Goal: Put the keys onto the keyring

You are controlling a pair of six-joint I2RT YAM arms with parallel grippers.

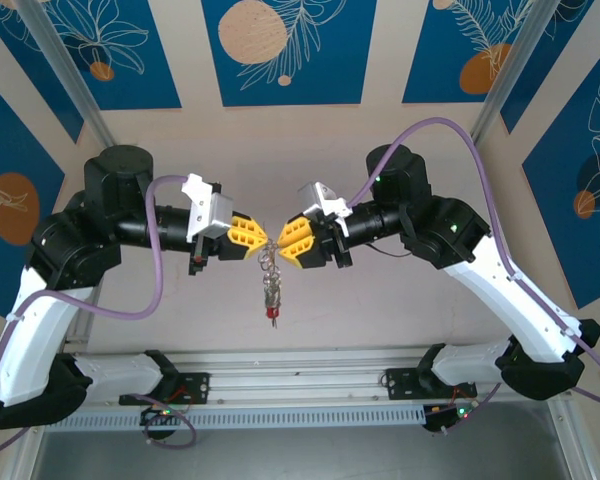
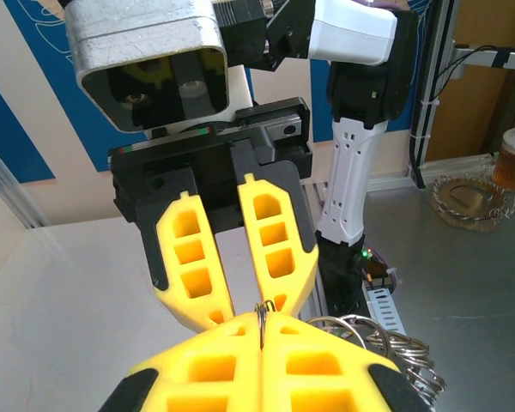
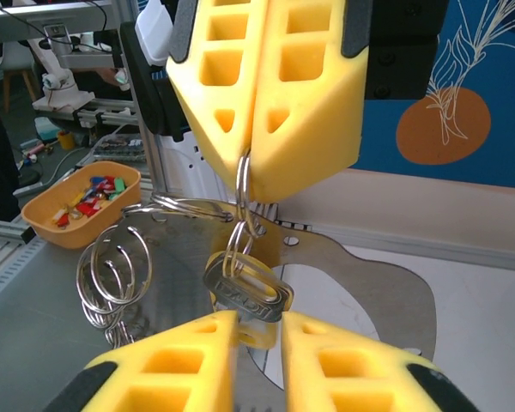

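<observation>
While my left gripper [image 3: 251, 167] pinches the keyring [image 3: 243, 202] tight, my right gripper [image 3: 259, 335] stands slightly parted, gripping nothing; the keys [image 1: 271, 295] dangle from the ring between both; the nearest key [image 3: 247, 293] bears stamped lettering too blurred to read

Robotics lab: aluminium rail [image 1: 300, 385], orange parts bin [image 3: 84, 230]
</observation>
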